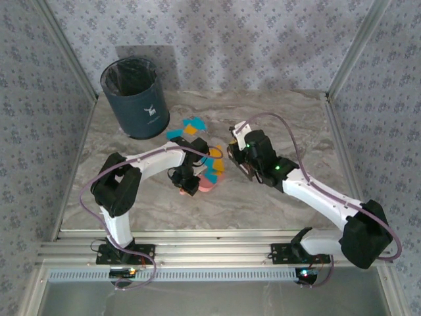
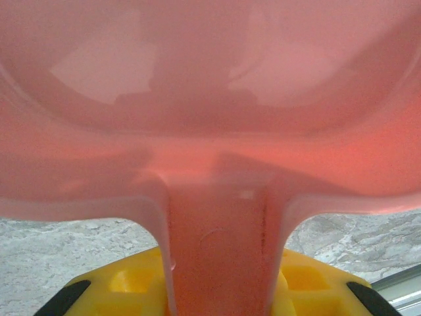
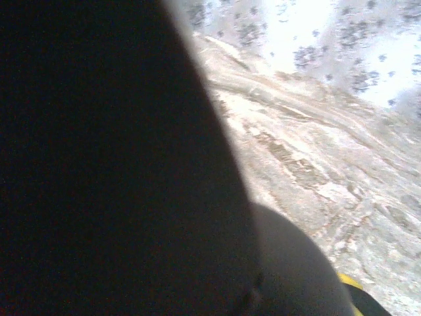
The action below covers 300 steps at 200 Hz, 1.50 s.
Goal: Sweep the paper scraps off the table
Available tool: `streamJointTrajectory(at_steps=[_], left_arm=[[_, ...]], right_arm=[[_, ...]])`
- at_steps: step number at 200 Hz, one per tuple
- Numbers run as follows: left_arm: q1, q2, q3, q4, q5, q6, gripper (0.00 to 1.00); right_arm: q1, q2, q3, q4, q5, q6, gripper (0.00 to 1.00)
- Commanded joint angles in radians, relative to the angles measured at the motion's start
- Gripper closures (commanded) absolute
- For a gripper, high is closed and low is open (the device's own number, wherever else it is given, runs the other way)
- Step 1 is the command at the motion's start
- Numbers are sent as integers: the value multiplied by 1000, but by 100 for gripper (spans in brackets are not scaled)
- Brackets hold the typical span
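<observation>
The job looks partly done. Some of the paper scraps (image 1: 212,170), orange and blue, already lie in the pink dustpan (image 1: 206,186), which sits near the middle of the table (image 1: 283,118). A second cluster (image 1: 189,128) is loose on the marble just beyond the pan, toward the far side and to the right of the dark bin (image 1: 135,99). The left gripper (image 1: 188,184) is clamped narrow on the dustpan's handle, which the left wrist view shows running down between the yellow fingers. The right gripper (image 1: 235,162), just right of the pan, is closed tight, apparently on a dark brush (image 3: 99,164), though that view is too blurred to be sure. What seems left is sweeping the far cluster into the pan and, probably, tipping the load into the bin.
</observation>
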Motion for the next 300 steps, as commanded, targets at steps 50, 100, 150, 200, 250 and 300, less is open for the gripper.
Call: streamJointTrajectory(at_steps=[50,100,150,200,250,300], left_arm=[[-6,-15,-5,-42,-20,9,100],[-6,-15,-6,-34,-9,13,100],[-6,-14,-4,-31,-2,12,100],[-6,-15,-3,-30,-4,12,100],[-5,-14,-1,-18,-8,3,100],[-3,-12,8,-20,-13,1,100]], right_arm=[[-95,126,50,193,81,23,100],[-91,250,79,336,68,-23,100],[-64,288,80,351,-50,-51,100],[-26,286,75,308,-129,-58,100],[4,244,48,267,-117,-32,100],[45,187,37,195,-108,-14,100]])
